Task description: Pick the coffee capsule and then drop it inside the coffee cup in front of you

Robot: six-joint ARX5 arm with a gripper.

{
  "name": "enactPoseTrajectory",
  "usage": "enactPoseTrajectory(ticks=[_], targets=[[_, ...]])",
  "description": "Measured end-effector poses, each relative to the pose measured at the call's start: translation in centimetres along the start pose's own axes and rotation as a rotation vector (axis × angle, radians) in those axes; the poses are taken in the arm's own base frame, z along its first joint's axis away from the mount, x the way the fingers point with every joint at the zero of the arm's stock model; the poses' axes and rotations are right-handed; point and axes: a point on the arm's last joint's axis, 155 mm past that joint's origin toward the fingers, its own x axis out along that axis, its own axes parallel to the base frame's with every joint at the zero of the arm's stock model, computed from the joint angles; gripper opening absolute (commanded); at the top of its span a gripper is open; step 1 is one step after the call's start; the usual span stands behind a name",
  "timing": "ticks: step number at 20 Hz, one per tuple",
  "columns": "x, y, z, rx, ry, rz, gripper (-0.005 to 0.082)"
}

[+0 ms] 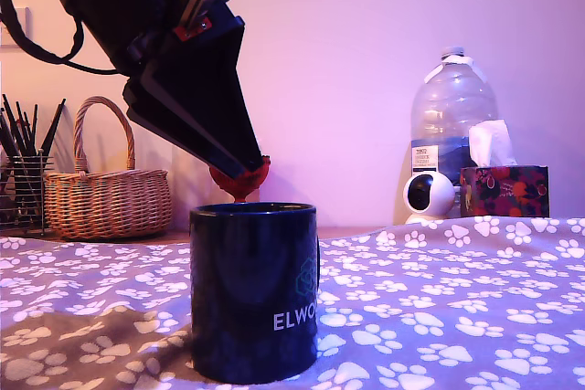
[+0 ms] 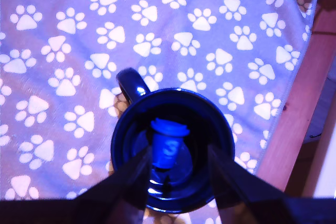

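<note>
The coffee cup (image 1: 253, 289) is a glossy dark navy mug with white "ELWO" lettering, standing on the paw-print cloth near the front. My gripper (image 1: 248, 169) hangs tilted just above its rim. From the wrist camera I look straight down into the coffee cup (image 2: 123, 129), whose handle points away from the arm. The blue coffee capsule (image 2: 169, 144), with a white mark on it, shows inside the cup's mouth. My gripper (image 2: 178, 151) is open, and its two dark fingers stand wider than the capsule and apart from it. Whether the capsule rests on the cup's bottom I cannot tell.
A red goblet-shaped dish (image 1: 239, 182) stands right behind the cup, partly hidden by the gripper. At the back are a wicker basket (image 1: 108, 198), a pen holder (image 1: 20, 191), a water bottle (image 1: 452, 116), a white camera (image 1: 429, 195) and a tissue box (image 1: 505, 191). The wooden table edge (image 2: 296, 114) borders the cloth.
</note>
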Motion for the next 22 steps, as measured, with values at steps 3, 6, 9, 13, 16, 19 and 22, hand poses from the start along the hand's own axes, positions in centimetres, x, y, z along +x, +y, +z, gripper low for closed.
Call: enactPoseTrajectory(ticks=[3, 6, 9, 13, 16, 19, 22], targets=[[0.0, 0.0, 0.0, 0.0, 0.0, 0.0, 0.0666], [0.0, 0.0, 0.2, 0.002, -0.007, 0.001, 0.0652], [0.0, 0.0, 0.2, 0.002, -0.008, 0.002, 0.0537], [-0.8, -0.1, 0.7, 0.009, -0.032, 0.006, 0.0055], [-3.1, -0.5, 2.1, 0.027, -0.111, 0.022, -0.0019], [-5.5, 0.3, 3.0, -0.02, -0.181, 0.055, -0.0019], [-6.2, 3.4, 2.4, -0.115, -0.189, 0.118, -0.0019]])
